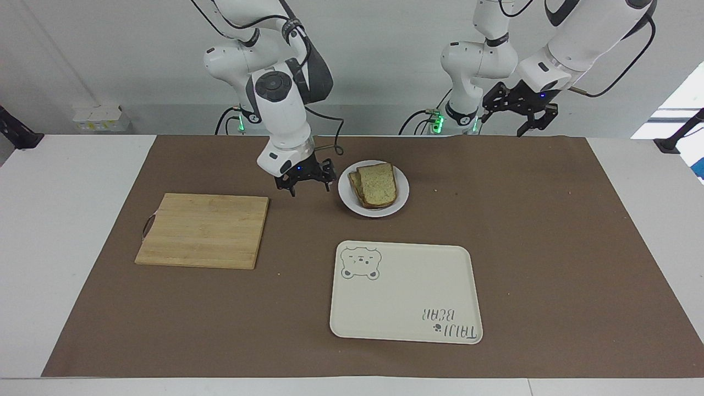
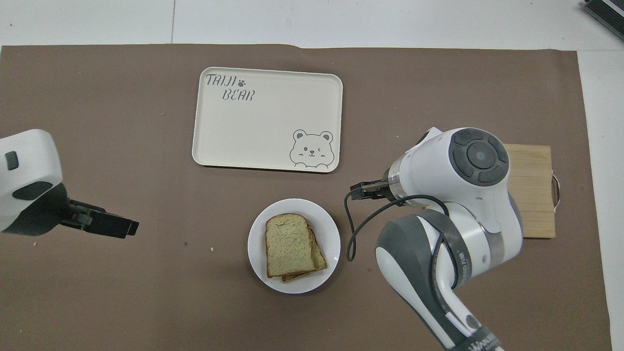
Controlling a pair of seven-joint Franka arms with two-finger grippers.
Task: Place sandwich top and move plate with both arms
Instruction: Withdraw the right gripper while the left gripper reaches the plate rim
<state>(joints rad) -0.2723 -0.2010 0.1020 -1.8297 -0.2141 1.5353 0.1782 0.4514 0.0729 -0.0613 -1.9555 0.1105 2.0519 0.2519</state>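
The sandwich top (image 1: 377, 184) (image 2: 287, 242), a speckled slice with brown crust, lies on another slice, slightly askew, on the white plate (image 1: 400, 197) (image 2: 258, 229). My right gripper (image 1: 309, 187) (image 2: 358, 189) hangs open and empty above the mat, between the plate and the cutting board, clear of the bread. Over the mat's edge by the left arm's base, my left gripper (image 1: 520, 124) (image 2: 127, 227) is raised, open and holding nothing, well apart from the plate.
A cream tray (image 1: 407, 286) (image 2: 263, 122) with a bear drawing lies farther from the robots than the plate. A bamboo cutting board (image 1: 203, 231) (image 2: 536, 185) sits toward the right arm's end, partly covered by that arm in the overhead view.
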